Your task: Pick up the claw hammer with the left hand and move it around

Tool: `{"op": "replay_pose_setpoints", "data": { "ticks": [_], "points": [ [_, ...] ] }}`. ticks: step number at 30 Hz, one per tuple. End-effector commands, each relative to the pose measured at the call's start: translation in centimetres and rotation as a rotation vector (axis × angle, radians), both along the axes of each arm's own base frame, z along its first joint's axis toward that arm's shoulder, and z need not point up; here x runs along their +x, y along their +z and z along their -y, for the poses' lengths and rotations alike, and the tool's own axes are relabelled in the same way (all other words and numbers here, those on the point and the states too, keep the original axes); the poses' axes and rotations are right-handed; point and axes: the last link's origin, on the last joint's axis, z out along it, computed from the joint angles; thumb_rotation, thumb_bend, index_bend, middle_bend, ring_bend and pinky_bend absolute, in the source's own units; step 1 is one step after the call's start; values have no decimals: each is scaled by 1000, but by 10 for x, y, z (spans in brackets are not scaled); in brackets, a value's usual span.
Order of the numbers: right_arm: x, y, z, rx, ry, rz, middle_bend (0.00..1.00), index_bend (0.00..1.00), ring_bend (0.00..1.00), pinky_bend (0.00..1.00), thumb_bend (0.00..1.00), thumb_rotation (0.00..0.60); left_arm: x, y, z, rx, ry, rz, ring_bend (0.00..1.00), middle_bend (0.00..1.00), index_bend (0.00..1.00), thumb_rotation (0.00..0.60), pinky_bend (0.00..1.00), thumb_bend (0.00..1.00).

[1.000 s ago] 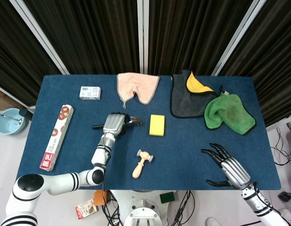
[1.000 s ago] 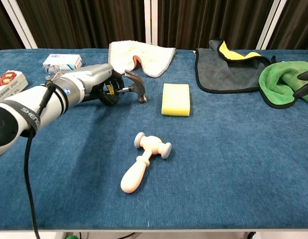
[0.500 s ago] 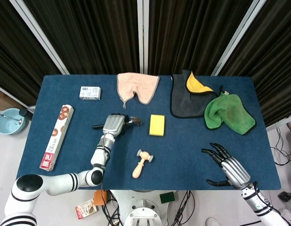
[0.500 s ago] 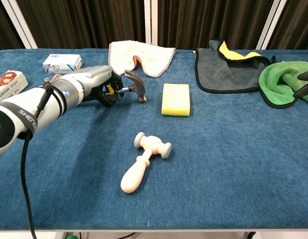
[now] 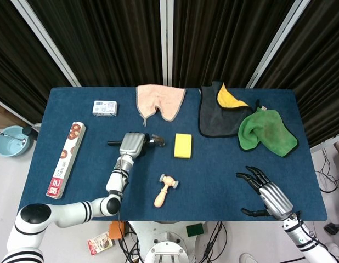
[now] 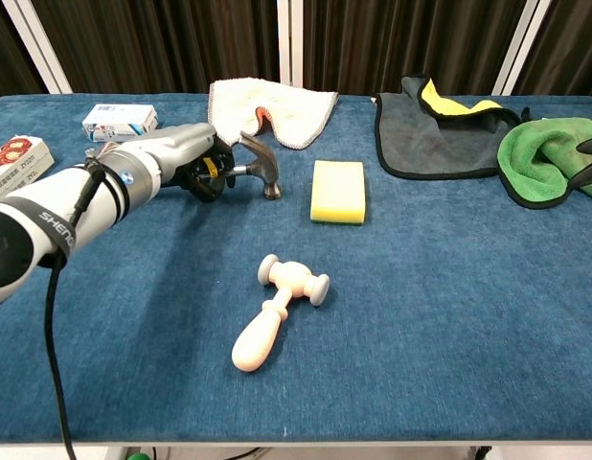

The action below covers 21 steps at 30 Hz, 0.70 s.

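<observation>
A: What is changed at the left of centre?

B: The claw hammer (image 6: pixel 258 171) is gripped by its handle in the left hand (image 5: pixel 131 145) and is shifted slightly up-frame compared with a second ago. A lift is judged not yet begun.

A: And the right hand (image 5: pixel 266 194)?

B: It is held spread and empty, lower right over the worktop (image 5: pixel 213 175).

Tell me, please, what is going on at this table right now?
The left robot hand grips the claw hammer by its handle, near the pink towel and the sponge. Whether the hammer's head has cleared the table is hard to tell. The right robot hand hovers open at the near right. A wooden mallet lies untouched in front.
</observation>
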Motion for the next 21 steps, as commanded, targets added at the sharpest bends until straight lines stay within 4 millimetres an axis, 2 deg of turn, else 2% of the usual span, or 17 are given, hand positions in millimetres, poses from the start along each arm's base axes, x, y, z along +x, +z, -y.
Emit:
{"op": "replay_pose_setpoints", "data": {
  "ticks": [1,6,10,16,21],
  "points": [
    [0,0,0,1,-2,0,178,127,0,63,108,600,0,1,-1,20,-3,18,409,536,547,600,369,657],
    [-1,0,1,2,-4,-3,178,127,0,63,107,600,-2,4,-3,36,-19,38,465,589,605,600,426,710],
    [0,0,1,2,-3,-5,178,127,0,62,108,600,-3,9,-5,53,-48,85,525,643,660,600,526,791],
    [2,-1,1,4,-1,-10,184,127,0,63,108,600,-2,19,-8,83,-113,162,677,732,750,600,697,891],
    [4,-1,1,4,1,-14,184,127,0,63,107,600,4,30,-8,119,-178,262,803,792,803,600,829,931]
  ]
}}
